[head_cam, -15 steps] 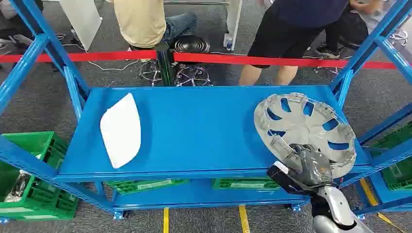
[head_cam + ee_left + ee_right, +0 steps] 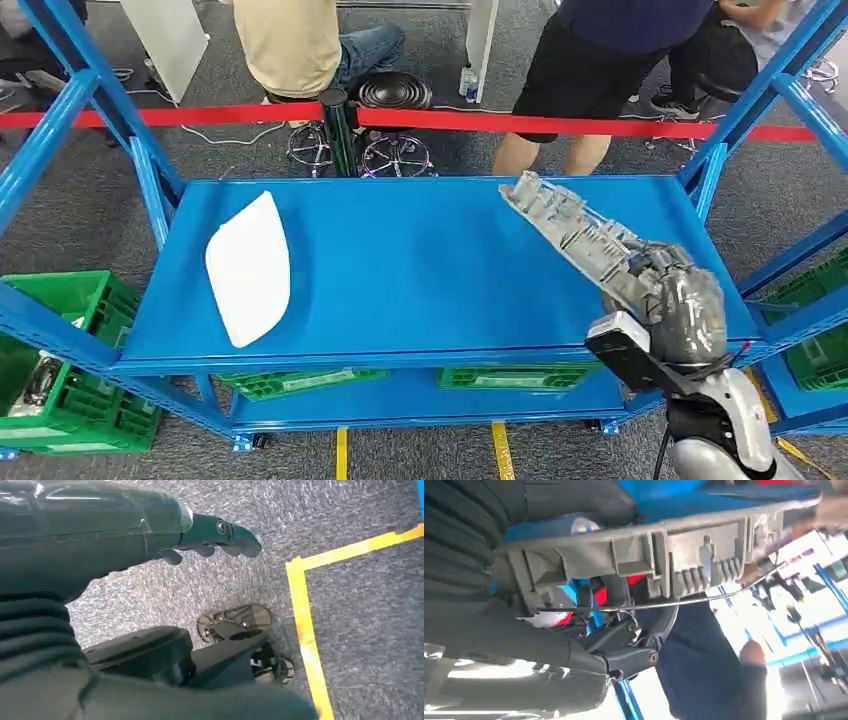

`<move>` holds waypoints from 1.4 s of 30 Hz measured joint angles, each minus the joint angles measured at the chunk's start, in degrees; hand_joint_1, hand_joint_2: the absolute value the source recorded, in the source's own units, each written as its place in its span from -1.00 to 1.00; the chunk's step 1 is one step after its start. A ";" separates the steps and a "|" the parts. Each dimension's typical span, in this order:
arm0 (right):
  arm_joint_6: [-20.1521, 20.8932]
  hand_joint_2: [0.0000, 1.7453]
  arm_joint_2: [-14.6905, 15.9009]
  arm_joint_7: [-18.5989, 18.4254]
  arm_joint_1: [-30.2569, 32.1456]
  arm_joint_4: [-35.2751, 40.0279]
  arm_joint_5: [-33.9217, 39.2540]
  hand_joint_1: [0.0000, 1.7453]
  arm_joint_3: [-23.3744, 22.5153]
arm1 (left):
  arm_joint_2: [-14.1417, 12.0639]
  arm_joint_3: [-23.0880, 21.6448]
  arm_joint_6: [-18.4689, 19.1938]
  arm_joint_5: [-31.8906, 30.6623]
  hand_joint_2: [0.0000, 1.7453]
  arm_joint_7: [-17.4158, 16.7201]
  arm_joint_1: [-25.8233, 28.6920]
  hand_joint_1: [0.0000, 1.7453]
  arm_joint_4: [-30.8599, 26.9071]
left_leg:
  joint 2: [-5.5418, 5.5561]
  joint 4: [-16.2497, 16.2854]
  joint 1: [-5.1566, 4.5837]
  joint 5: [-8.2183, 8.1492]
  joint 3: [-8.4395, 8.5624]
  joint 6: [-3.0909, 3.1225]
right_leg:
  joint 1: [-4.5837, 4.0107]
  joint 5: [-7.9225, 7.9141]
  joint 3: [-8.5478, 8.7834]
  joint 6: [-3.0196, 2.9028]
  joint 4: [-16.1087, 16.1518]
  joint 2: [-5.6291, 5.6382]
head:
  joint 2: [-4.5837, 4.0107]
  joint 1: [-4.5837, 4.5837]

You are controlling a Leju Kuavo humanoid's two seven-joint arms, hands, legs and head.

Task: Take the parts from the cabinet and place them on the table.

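Right hand point(image 2: 678, 305) clamped on rim of wheel cover point(image 2: 585, 238), tilted on edge above blue shelf point(image 2: 400, 270). Could slip from this rim-only grip (or clip the upright point(image 2: 715, 150)). Left hand point(image 2: 220, 532) empty, fingers loosely extended.

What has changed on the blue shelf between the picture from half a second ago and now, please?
The right hand, which already gripped the silver wheel cover at its near rim, has lifted and tipped it from lying flat on the blue shelf to standing edge-on above it. The hand itself has moved up and to the right. The white panel stayed where it was, and the left hand hangs over the floor.
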State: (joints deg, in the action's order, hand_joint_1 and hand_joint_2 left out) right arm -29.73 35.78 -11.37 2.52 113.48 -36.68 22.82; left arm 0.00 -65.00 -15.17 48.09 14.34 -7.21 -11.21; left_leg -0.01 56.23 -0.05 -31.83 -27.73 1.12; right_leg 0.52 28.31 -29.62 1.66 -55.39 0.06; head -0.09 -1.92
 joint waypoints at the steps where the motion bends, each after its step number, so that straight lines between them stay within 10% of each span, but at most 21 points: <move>1: -0.04 1.00 0.00 0.00 0.19 0.81 0.00 1.00 -0.66 | 0.00 0.00 0.00 0.02 1.00 0.02 -0.03 -1.00 0.00 | 0.01 0.00 0.00 0.00 0.00 0.00 | 0.00 0.00 0.00 0.00 0.00 0.00 | 0.00 -0.02; 9: -8.53 1.00 -1.71 5.28 3.45 4.13 4.56 1.00 -6.32 | 0.11 0.00 0.09 0.96 1.00 0.61 0.00 -1.00 0.00 | 0.16 0.00 0.00 0.00 -0.03 0.00 | -0.01 0.01 -0.02 0.00 0.00 -0.06 | 0.00 -0.02; 17: -8.79 1.00 -9.72 26.87 7.15 8.76 43.76 1.00 -17.65 | 0.11 0.00 -0.09 1.26 1.00 1.09 0.08 -1.00 0.00 | 0.28 -0.02 0.01 0.00 -0.04 0.00 | 0.00 0.08 -0.01 0.02 0.00 -0.13 | 0.00 0.07; 22: -1.29 1.00 -12.48 35.29 7.39 9.18 64.67 1.00 -22.48 | 0.11 0.00 -0.09 1.46 1.00 1.09 0.17 -1.00 0.00 | 0.24 -0.02 -0.01 0.00 -0.04 0.00 | 0.02 0.08 -0.02 0.02 0.00 -0.10 | 0.00 0.00; 42: 10.01 1.00 -18.08 40.06 6.41 7.23 76.91 1.00 -27.34 | 0.11 0.00 -2.50 0.96 1.00 3.81 0.17 -1.00 0.00 | -0.06 -0.05 0.00 0.00 -0.03 0.00 | 0.01 0.08 -0.03 0.01 -0.01 -0.04 | 0.00 0.02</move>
State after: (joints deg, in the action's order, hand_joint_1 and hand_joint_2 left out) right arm -19.71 17.70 28.70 8.92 120.72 40.24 -4.53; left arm 0.11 -65.00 -17.66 49.05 18.14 -7.04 -11.21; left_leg -0.08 56.18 -0.06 -31.83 -27.76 1.12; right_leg 0.53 28.40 -29.66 1.67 -55.41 0.02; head -0.09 -1.90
